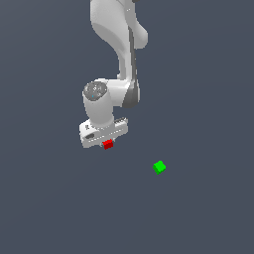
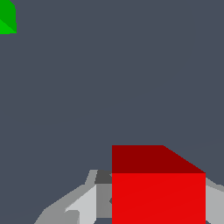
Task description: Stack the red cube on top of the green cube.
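In the wrist view the red cube (image 2: 158, 192) fills the nearest part of the picture, seated between the gripper's pale grey fingers (image 2: 83, 205), one on each side of it and pressed against its faces. The claw is closed narrow onto this cube and grips it.

In the exterior view the gripper (image 1: 106, 143) points straight down, its flat white hand body level and the red cube (image 1: 107, 144) showing just under it. Whether the cube touches the surface or is lifted off it cannot be told. Above the hand the rounded white wrist joint (image 1: 97, 101) stands upright, and the arm's link (image 1: 121, 47) rises from there and leaves the picture at its top.

The dark blue-grey tabletop (image 1: 208, 213) shows no edges or corners, so places cannot be tied to them. Farther off, the green cube (image 1: 159, 167) lies alone on the tabletop, well apart from the gripper, toward the exterior view's right and lower. In the wrist view the green cube (image 2: 7, 19) appears only as a cut-off piece in a far corner.
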You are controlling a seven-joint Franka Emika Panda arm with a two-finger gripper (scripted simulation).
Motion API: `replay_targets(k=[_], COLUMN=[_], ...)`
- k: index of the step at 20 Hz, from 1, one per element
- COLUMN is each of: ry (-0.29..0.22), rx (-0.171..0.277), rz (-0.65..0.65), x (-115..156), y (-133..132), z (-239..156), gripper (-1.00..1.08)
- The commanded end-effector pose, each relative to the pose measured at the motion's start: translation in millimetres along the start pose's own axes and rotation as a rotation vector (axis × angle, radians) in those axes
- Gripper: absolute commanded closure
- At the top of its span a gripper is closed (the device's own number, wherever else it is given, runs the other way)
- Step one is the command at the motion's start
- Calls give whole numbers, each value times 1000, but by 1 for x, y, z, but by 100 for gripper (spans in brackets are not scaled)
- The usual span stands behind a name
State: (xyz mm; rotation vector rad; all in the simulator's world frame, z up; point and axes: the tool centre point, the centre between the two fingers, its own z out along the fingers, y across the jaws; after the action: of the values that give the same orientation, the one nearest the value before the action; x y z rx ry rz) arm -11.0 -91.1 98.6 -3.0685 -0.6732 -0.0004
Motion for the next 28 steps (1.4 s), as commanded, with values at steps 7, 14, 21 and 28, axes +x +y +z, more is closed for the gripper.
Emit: replay_targets(k=[7,14,21,28], ry=[1,0,0,0], rx=[0,0,0,0], rz=[0,1,0,0], x=[76,132,166,181], y=[-80,-137,-169,-181], z=[16,27,34,37], gripper=[108,108,108,108])
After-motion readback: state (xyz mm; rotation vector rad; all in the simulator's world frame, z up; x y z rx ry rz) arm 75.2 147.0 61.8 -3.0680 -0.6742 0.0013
